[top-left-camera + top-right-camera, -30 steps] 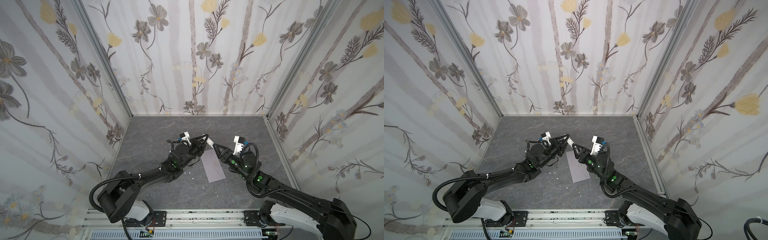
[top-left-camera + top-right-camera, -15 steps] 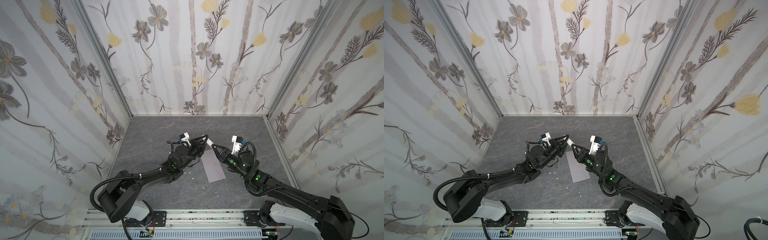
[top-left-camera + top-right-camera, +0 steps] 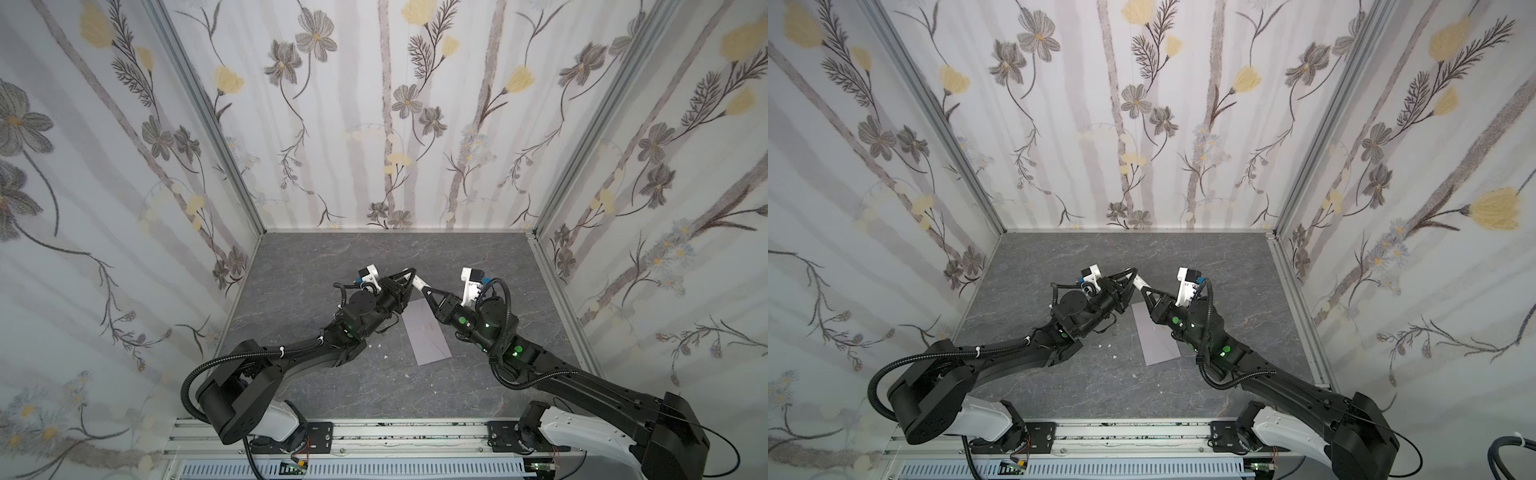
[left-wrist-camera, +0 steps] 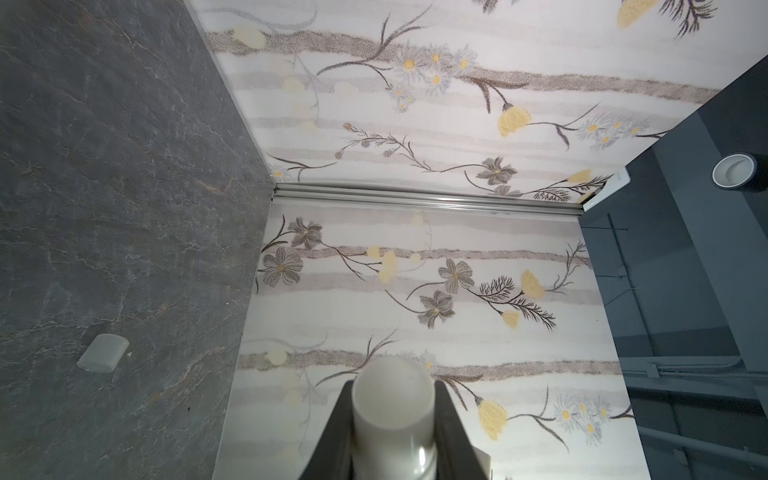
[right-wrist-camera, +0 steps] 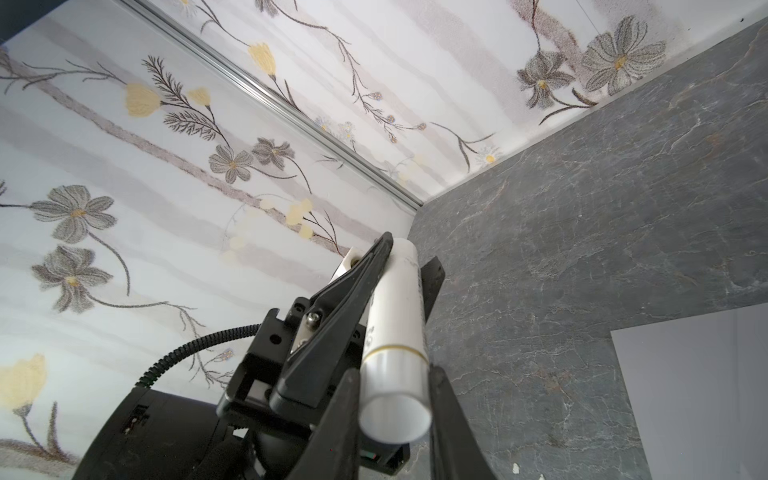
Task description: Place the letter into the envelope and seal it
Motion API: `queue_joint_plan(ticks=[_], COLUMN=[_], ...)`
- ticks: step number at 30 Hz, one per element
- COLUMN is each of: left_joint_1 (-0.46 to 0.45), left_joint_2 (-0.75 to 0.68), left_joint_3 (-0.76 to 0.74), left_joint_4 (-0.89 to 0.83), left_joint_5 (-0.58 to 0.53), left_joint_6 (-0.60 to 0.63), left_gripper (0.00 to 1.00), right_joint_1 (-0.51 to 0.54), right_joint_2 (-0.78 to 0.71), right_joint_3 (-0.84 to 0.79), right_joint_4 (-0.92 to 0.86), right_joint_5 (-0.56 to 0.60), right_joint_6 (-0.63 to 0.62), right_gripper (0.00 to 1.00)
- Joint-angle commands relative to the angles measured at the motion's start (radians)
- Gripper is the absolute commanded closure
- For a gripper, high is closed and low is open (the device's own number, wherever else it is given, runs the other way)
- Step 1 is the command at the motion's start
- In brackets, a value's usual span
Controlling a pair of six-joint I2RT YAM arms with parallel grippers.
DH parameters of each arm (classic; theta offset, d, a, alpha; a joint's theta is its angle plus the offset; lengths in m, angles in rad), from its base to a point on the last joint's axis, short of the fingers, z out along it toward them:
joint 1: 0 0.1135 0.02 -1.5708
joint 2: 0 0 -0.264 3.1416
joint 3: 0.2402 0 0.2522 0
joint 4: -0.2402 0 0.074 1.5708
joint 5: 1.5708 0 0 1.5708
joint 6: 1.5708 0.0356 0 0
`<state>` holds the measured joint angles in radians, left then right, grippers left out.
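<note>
A white glue stick (image 3: 419, 284) hangs above the table between my two grippers. My left gripper (image 3: 409, 277) is shut on its far part, seen close in the left wrist view (image 4: 392, 399). My right gripper (image 3: 427, 291) is shut on the tube's near end, below the gold ring (image 5: 395, 353); both its pads (image 5: 440, 399) touch the tube. The grey-lavender envelope (image 3: 428, 332) lies flat on the table under and in front of the grippers, also in a top view (image 3: 1156, 336) and the right wrist view (image 5: 698, 395). The letter does not show in any view.
A small whitish cap (image 4: 103, 352) lies on the grey stone table (image 3: 332, 257). Tiny white scraps (image 3: 378, 345) lie left of the envelope. Flowered walls (image 3: 395, 124) close in the back and both sides. A metal rail (image 3: 395, 432) runs along the front edge.
My right gripper's jaws have closed from wide apart onto the near end of the glue stick. The left gripper has kept its grip and place.
</note>
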<state>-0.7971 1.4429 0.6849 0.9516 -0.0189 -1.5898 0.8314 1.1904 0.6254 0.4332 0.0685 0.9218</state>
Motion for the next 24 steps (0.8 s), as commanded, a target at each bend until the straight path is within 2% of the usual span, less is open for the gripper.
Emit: queue_joint_plan(ticks=[1,11,24], left_joint_1=[-0.004,-0.004,-0.003], left_joint_2=[-0.002,-0.047,-0.040], left_joint_3=[-0.015,-0.052,-0.030], left_joint_4=[0.033,0.016,-0.005], left_joint_5=[0.052,0.079,0.127], left_joint_6=[-0.041,-0.049,-0.041], left_gripper=[1.00,1.00,1.00], right_joint_1=[0.004,0.041,0.247], right_joint_2=[-0.010,-0.008,0.090], right_joint_3=[0.028,0.121,0.264], right_joint_4=[-0.096,-0.371,-0.531], right_joint_5=[0.062,0.247,0.607], right_joint_6=[-0.108,-0.398,-0.715], right_gripper=[0.82,0.84,0.85])
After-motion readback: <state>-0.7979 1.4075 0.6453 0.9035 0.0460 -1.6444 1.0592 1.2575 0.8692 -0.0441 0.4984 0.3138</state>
